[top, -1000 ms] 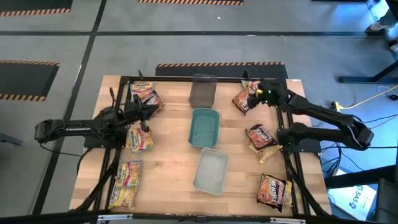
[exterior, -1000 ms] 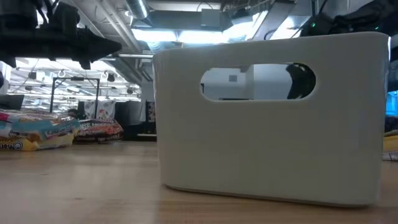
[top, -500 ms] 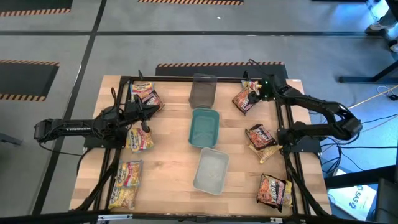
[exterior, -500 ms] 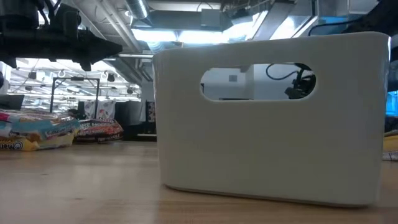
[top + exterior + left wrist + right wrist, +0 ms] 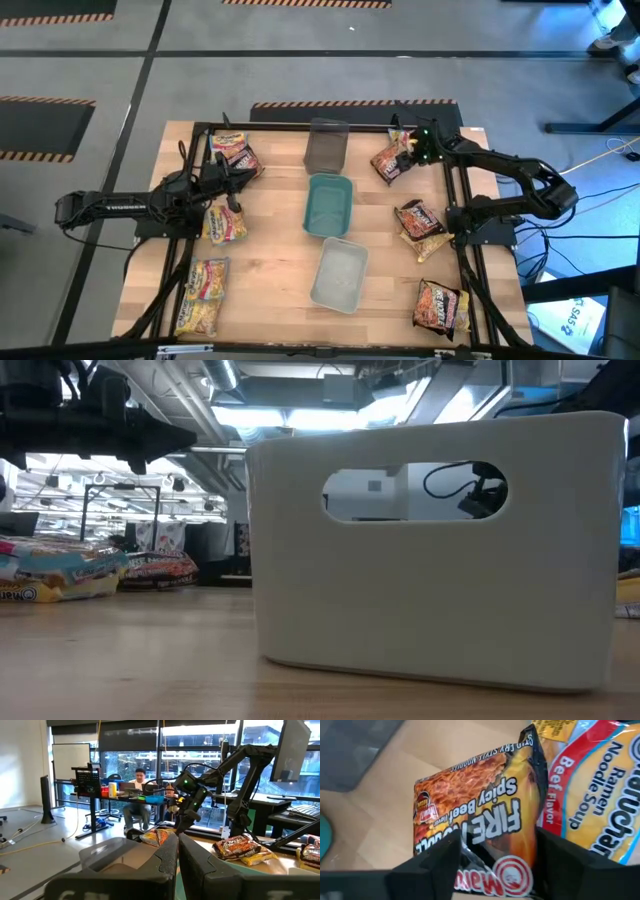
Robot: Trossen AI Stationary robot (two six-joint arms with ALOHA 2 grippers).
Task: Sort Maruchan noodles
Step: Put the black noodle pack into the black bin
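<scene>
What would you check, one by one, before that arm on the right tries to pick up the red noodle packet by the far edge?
1. Right gripper straddles the Fire Spicy Beef packet: ok, one finger shows on each side of it.
2. Fingers shut on the packet: not ok, the jaws are open and the packet lies on the table.
3. Only one packet between the fingers: cannot tell; a Beef Flavor packet lies against it.
4. Trays free to receive it: ok, the dark grey tray, teal tray and clear tray hold nothing visible.
5. Left gripper out of the way: ok, shut, on the table's other side.
</scene>
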